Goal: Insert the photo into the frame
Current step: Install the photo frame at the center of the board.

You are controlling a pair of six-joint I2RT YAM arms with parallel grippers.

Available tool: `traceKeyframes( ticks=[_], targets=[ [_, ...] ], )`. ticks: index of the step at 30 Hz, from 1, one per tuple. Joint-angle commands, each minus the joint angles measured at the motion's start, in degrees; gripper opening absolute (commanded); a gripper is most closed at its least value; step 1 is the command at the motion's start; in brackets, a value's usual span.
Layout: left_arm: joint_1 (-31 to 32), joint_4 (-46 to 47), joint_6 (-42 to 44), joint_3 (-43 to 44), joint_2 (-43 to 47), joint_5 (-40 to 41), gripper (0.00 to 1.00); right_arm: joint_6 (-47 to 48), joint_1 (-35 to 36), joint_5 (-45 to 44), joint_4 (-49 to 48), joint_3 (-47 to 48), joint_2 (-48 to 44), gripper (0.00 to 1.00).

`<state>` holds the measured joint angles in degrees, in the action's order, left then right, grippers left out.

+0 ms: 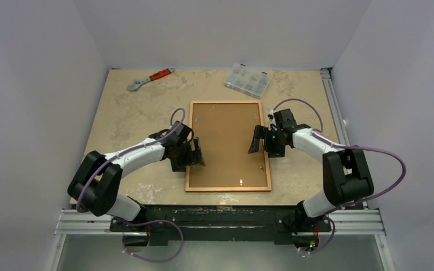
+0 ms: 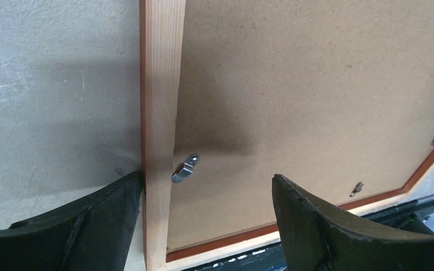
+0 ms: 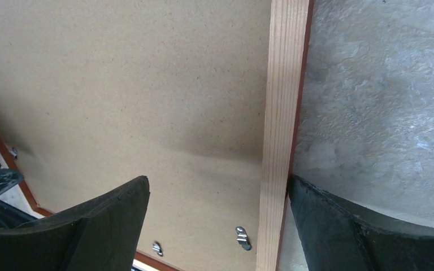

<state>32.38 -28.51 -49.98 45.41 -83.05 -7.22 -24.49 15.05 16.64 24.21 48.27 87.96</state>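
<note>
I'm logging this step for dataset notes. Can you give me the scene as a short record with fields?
frame: back side up, flat on table
backing board: brown, seated in frame
photo: not visible in any view
left gripper: open, astride frame's left rail
right gripper: open, astride frame's right rail
far table edge: wrench, clear parts box

Soft, even light from overhead fills the top view: the pale walls [image 1: 34, 84] are flat and there are no hard shadows, only one small glint at the near edge of the backing board [image 1: 226, 141] (a metal clip [image 1: 241, 181], by the look). In the wrist views the left gripper [image 2: 206, 178] and right gripper [image 3: 217, 180] throw broad, soft-edged shadows over board and table [image 2: 45, 68]. The wood grain of the frame [image 2: 158, 84] is sharp, while the black fingers [image 2: 90, 226] show little detail.
</note>
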Motion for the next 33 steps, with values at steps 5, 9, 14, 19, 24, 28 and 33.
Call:
traceKeyframes(
  ticks=[5, 9, 14, 19, 24, 28, 33],
  targets=[
    [7.07, 5.65, -3.77, 4.61, -4.84, -4.8, 0.79, 0.0, 0.6, 0.26, 4.39, -3.65, -3.13, 0.92],
    [11.83, 4.07, -5.3, 8.39, -7.4, -3.13, 0.78, -0.12, 0.6, -1.05, 5.79, -5.29, -5.57, 0.91],
    [15.64, 3.19, -6.98, 8.8, -8.29, -0.59, 0.77, -1.08, 0.59, -4.01, 6.29, -6.06, -7.66, 0.92],
    [15.7, -5.68, -5.14, 10.06, -6.68, 6.79, 0.82, -1.59, 0.6, -5.39, 6.63, -4.88, -8.01, 0.93],
    [15.75, -9.03, -4.59, 10.45, -6.35, 11.28, 0.82, -1.53, 0.55, -5.18, 6.56, -4.5, -7.47, 0.93],
    [15.72, -13.1, -4.46, 12.17, -7.24, 15.0, 0.79, -1.44, 0.55, -5.33, 6.38, -4.73, -7.44, 0.93],
    [15.7, -16.42, -3.51, 14.07, -8.92, 17.26, 0.78, -1.44, 0.6, -5.32, 6.19, -4.78, -7.48, 0.93]
  ],
)
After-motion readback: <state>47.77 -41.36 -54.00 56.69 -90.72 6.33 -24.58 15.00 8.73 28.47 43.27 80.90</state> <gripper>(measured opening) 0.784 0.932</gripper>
